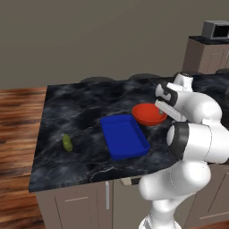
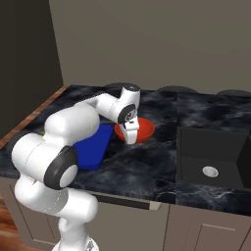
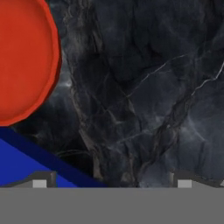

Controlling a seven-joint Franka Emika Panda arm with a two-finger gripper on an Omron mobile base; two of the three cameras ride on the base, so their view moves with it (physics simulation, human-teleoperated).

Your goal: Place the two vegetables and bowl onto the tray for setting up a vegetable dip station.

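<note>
Left base view: on the dark marble counter [image 1: 80,112], the blue tray [image 1: 124,136] lies centre, the red-orange bowl [image 1: 149,114] just beside it at two o'clock, the yellow-green pickle [image 1: 67,143] well apart at nine o'clock. Right base view: the gripper [image 2: 131,138] hangs by the bowl's near rim. Hand view: fingertips [image 3: 40,180] spread wide, holding nothing.

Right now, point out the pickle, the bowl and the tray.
pickle [image 1: 67,143], left base view, middle of its body.
bowl [image 1: 146,112], left base view, inner floor.
tray [image 1: 123,136], left base view, bare blue floor.
</note>
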